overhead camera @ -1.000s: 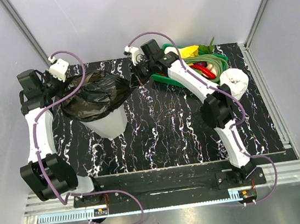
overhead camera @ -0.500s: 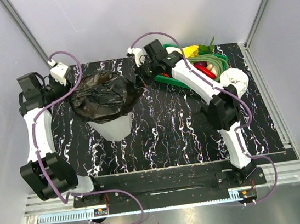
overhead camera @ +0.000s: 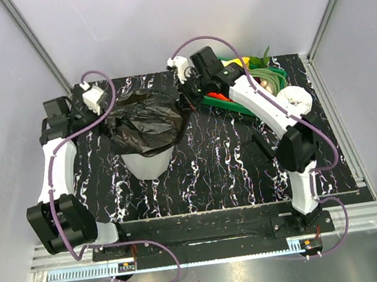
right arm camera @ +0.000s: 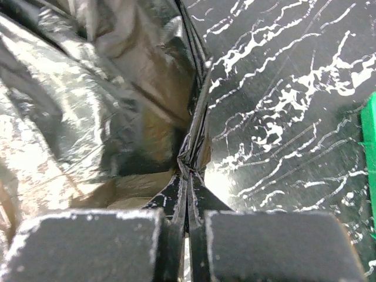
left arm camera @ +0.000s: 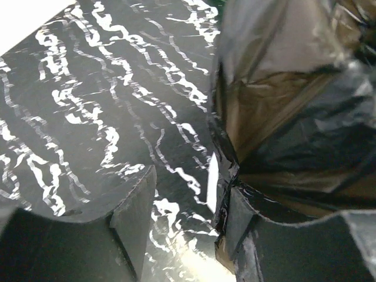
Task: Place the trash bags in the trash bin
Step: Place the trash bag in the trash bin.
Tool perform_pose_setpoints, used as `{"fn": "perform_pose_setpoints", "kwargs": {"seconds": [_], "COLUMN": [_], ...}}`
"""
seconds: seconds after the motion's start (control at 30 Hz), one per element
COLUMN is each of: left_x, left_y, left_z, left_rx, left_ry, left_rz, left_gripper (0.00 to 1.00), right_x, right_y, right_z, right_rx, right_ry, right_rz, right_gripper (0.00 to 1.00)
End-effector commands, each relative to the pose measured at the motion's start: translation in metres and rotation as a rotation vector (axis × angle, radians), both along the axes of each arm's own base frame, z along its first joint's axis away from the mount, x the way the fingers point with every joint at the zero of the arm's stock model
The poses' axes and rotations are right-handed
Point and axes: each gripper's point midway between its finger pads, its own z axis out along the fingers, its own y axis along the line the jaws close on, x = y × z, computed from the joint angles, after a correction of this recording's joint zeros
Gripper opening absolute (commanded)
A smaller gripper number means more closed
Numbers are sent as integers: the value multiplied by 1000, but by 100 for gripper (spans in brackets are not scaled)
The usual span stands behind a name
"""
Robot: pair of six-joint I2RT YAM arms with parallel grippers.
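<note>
The white-and-black left arm [overhead camera: 56, 165] climbs the left side of the top view from its base at the lower left. It bends at the upper left, and its wrist points toward the frame's centre. The left gripper [overhead camera: 105, 117] has its jaws parted, with a gap between the dark fingers [left arm camera: 132, 220] and the edge of the black trash bag in it, against the right finger. The white-and-black right arm [overhead camera: 268, 113] rises from the lower right, folds at the elbow and reaches up and left. The right gripper [right arm camera: 188, 235] is clamped tight, pinching a fold of the thin glossy black plastic trash bag [right arm camera: 191, 158] between its pads.
</note>
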Motion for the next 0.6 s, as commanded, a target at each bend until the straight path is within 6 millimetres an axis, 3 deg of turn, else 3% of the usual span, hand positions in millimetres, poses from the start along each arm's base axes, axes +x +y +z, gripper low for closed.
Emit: {"fn": "perform_pose_setpoints", "kwargs": {"seconds": [0.0,0.2,0.37,0.57], "left_x": [2,22,30,37], "left_y": [-32,-32,-20,7], "left_z": [9,11,10,7], "left_rx": [-9,-18,22,47], "left_ry": [-62,-61,-79,-94], "left_rz": [-61,-27,25,100], "left_gripper": [50,46,47,47], "right_x": [4,-5,-18,-8], "right_y": [-27,-23,-8,4], "right_z": [29,40,50,26], "right_rx": [-22,20,104,98], "right_ry": [-118,-99,-22,27], "right_rz": [-50,-30,23,38], "right_gripper": [0,0,0,0]}}
